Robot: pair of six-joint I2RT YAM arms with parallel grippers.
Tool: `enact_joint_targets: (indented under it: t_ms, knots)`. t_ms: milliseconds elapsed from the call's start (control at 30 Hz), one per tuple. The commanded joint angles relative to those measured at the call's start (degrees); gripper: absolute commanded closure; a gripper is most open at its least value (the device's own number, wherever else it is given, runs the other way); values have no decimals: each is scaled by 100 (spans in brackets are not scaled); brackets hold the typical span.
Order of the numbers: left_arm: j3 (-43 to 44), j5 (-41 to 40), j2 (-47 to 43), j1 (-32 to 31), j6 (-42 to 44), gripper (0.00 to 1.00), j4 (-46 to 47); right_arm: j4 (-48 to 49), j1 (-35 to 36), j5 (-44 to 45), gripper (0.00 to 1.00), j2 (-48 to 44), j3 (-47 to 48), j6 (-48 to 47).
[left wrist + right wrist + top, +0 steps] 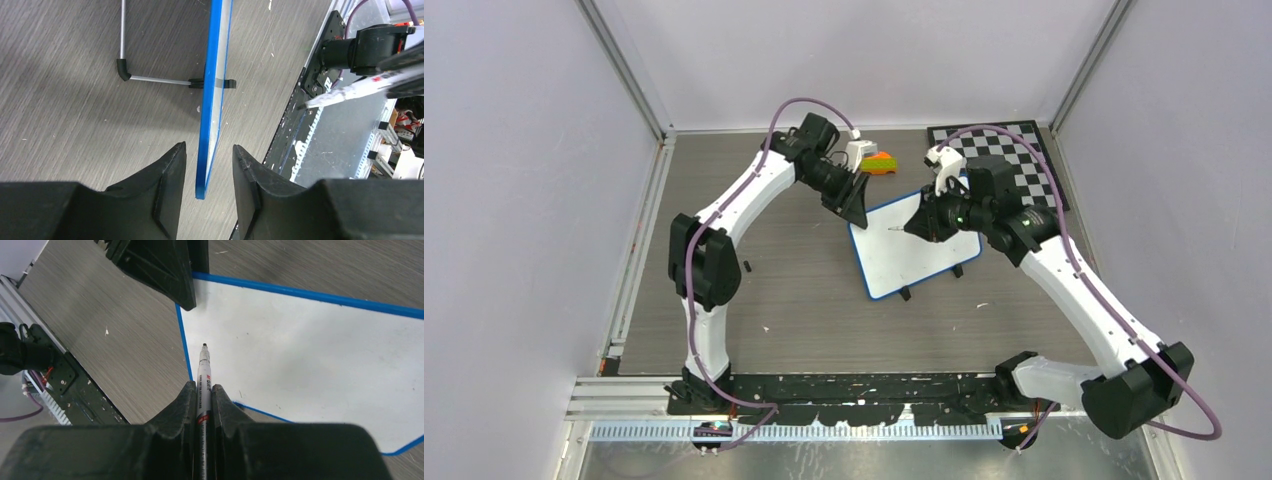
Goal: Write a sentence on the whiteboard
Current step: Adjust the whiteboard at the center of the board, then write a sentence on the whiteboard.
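Note:
The whiteboard (916,258), white with a blue rim and small black feet, lies in the middle of the table, its face blank. My left gripper (856,205) is open at its far left corner. In the left wrist view the blue rim (212,100) runs edge-on between the two jaws of my left gripper (209,156), with a gap on each side. My right gripper (921,222) is shut on a white marker (204,370) with a black tip. The tip points at the board's left part (300,355), still well off the surface. The marker (350,91) also shows in the left wrist view.
A black-and-white checkered board (1014,160) lies at the back right, partly under the right arm. An orange and green object (881,163) sits behind the whiteboard. A small black bit (747,265) lies on the left. A metal stand leg (150,79) sticks out under the board.

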Motion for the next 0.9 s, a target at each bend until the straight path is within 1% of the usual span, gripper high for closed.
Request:
enact_joint_targets:
  t_ms: [0,200,533,700,867]
  knots:
    - [-90,349,-419,84,-193,61,349,823,110,-90,100,194,24,126]
    - [-148,448,-438,236,-325,71,494,1114,319,248,100,470,47,-4]
    - [-306,491,-476,236,-374,76,620,1257,567,385,100,666,-37,-8]
    - [-299,484,-454,236,-395,76,644,1266,654,345,100,736,-1,-14]
    - [-301,451,-438,236,-410,86,652,1257,763,371,100,846,35,-92]
